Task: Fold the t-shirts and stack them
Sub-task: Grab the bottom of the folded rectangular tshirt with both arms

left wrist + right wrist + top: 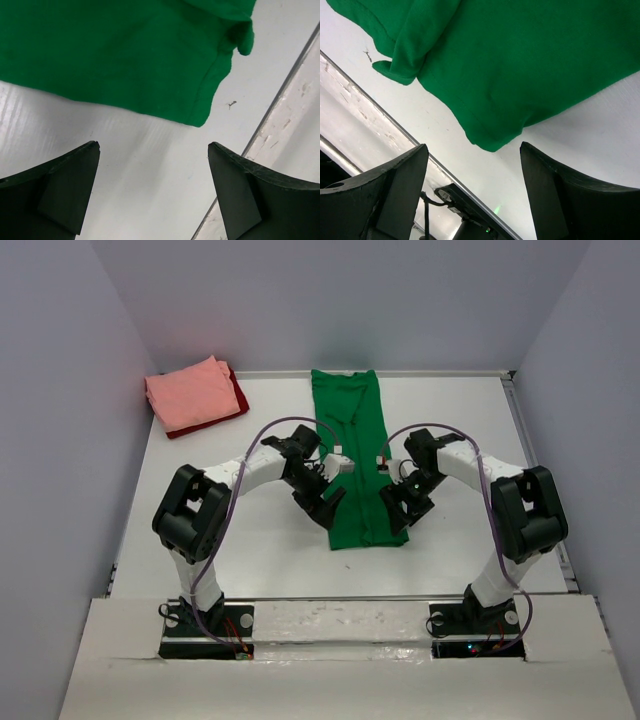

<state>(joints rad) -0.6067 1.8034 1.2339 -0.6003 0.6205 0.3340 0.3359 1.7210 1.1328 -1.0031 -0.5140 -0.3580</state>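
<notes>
The bright green t-shirt [352, 455] lies as a long narrow strip down the middle of the table, its hem end nearest the arms. Both grippers sit low at that near end. My left gripper [329, 503] is at the strip's left edge, open, with bare table between its fingers and the green corner [200, 117] just ahead of them. My right gripper [399, 508] is at the right edge, also open, with the other green corner [492, 142] lying just ahead of its gap. A folded salmon pink t-shirt [192, 393] rests on a dark red t-shirt [240, 400] at the back left.
Grey walls close in the white table on three sides. A raised rail [285, 95] runs along the table's near edge, and the right arm's base [465, 212] shows beyond it. Bare table lies on both sides of the green strip.
</notes>
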